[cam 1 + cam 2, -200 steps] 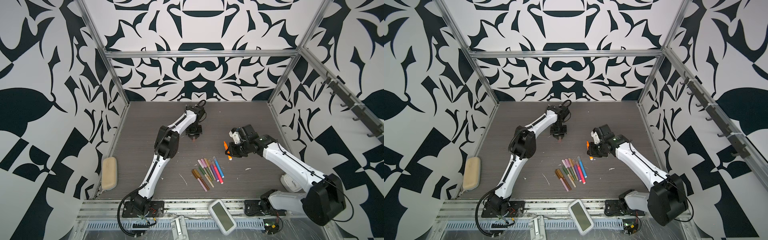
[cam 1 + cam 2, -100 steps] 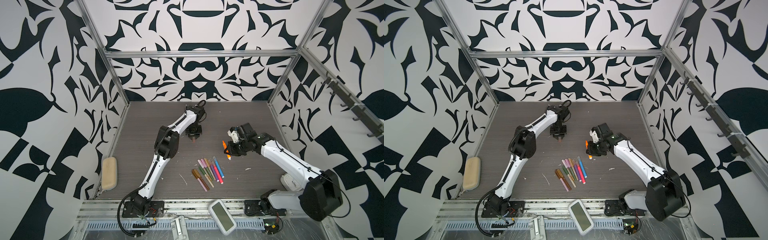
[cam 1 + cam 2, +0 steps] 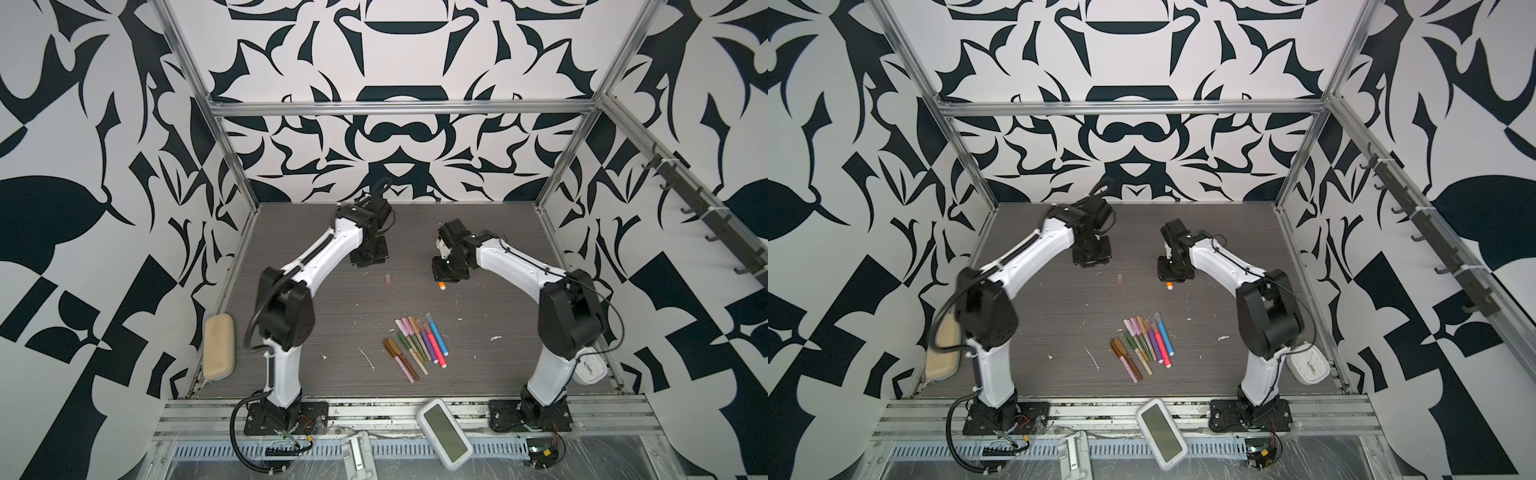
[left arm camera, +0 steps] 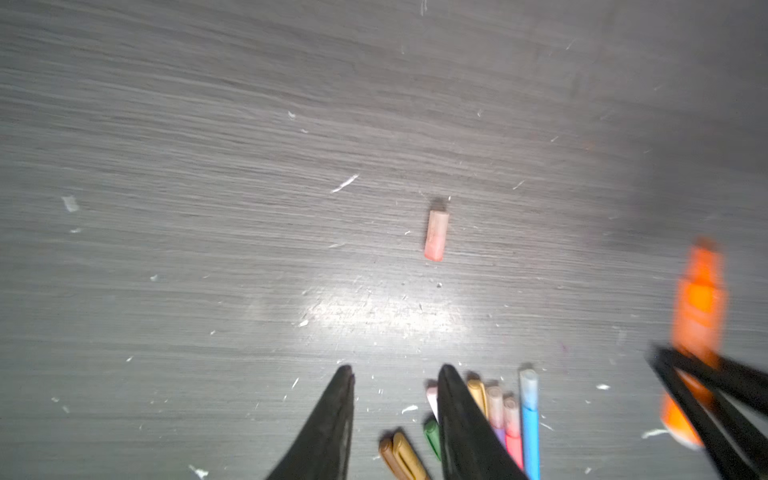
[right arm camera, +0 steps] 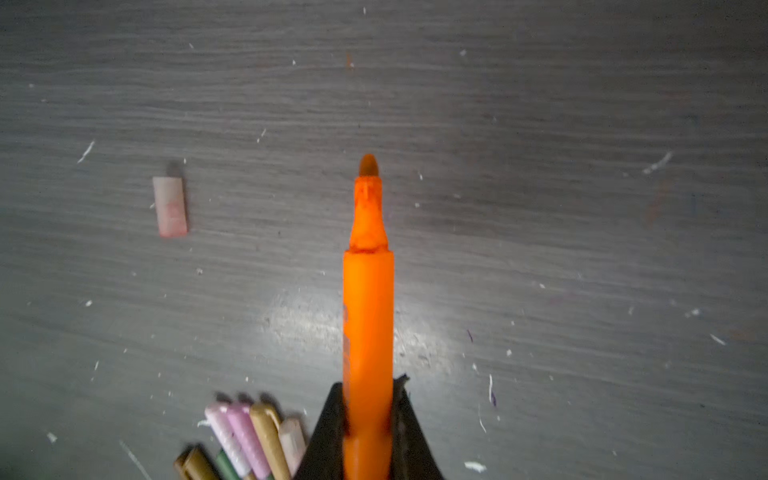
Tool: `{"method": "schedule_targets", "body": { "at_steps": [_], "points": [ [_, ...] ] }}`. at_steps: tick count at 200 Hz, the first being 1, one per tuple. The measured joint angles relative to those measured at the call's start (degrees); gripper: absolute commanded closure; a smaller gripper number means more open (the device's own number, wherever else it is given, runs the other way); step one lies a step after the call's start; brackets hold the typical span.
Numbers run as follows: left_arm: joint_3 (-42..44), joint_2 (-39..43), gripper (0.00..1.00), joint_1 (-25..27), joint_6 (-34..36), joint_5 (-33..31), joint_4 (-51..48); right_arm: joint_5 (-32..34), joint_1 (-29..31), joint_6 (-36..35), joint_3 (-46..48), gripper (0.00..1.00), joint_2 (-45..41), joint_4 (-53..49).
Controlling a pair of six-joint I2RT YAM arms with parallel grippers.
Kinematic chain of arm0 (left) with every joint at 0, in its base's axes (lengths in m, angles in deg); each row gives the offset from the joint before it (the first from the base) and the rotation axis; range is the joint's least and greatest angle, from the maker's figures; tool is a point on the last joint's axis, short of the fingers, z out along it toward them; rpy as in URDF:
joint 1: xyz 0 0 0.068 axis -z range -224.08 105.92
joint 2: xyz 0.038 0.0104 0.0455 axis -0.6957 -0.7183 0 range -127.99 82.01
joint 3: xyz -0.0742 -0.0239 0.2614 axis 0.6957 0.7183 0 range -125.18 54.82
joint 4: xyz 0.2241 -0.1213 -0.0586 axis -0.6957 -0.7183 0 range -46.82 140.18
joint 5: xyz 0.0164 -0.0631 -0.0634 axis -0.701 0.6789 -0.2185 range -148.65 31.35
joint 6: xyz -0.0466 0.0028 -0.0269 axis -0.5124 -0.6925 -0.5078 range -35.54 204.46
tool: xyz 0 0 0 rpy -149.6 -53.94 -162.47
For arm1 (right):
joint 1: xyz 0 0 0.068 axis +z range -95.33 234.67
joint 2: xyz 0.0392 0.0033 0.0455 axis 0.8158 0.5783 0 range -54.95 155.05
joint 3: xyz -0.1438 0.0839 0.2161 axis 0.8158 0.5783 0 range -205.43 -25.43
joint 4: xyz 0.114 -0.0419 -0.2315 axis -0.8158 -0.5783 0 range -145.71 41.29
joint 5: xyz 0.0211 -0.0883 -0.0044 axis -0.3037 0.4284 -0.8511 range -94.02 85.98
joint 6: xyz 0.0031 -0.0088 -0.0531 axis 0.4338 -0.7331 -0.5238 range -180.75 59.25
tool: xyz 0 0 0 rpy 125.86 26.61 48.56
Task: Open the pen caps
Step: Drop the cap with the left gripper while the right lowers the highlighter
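Grey wood-grain table (image 3: 316, 324) inside a black-and-white patterned enclosure. Over its far half, two white-and-black arms bent inward. Left gripper (image 3: 368, 259) at far centre-left, pointing down, jaws apart with nothing between them. Right gripper (image 3: 447, 274) at far centre-right, well apart from the left one, jaws clamped on the orange pen (image 5: 368, 316). Against the table's left edge, a tan case (image 3: 218, 352). Off the near edge, on the rail, a white device (image 3: 444, 432) with a grey screen. At the near right, beside the right arm's lower link, a white clock (image 3: 1308, 368). In the middle of the near half, the pens (image 3: 417, 347), capped, lying side by side in a fanned row: gold, green, pink, purple, blue. Orange pen uncapped, felt tip bare and well clear of the jaws, barrel gripped toward its back; in both top views only a short orange-and-white end showing just near of the gripper. Between the two grippers, closer to the left one and slightly nearer than both, a pale pink cap (image 3: 387, 280) lying alone on the table, touching nothing, well apart from the row.
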Motion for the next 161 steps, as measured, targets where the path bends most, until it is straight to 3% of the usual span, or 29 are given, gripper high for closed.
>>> {"method": "schedule_targets", "body": {
  "at_steps": [26, 61, 119, 161],
  "points": [
    [8.4, 9.8, 0.61, -0.5, -1.0, -1.6, 3.4, 2.2, 2.1, 2.0, -7.9, 1.0, 8.1, -0.9],
    [17.3, 15.1, 0.61, -1.5, -1.4, -1.9, 7.5, 4.9, 5.0, 5.0, -15.6, 1.0, 16.0, -2.4],
    [24.9, 20.8, 0.64, -7.4, -3.4, -0.4, 14.9, 6.9, 8.2, 8.9, -18.2, 1.0, 19.6, -3.4],
    [24.8, 21.3, 0.64, -8.5, -2.5, 0.9, 16.7, 5.9, 8.0, 10.4, -16.2, 0.75, 19.6, -1.6]
  ]
}}
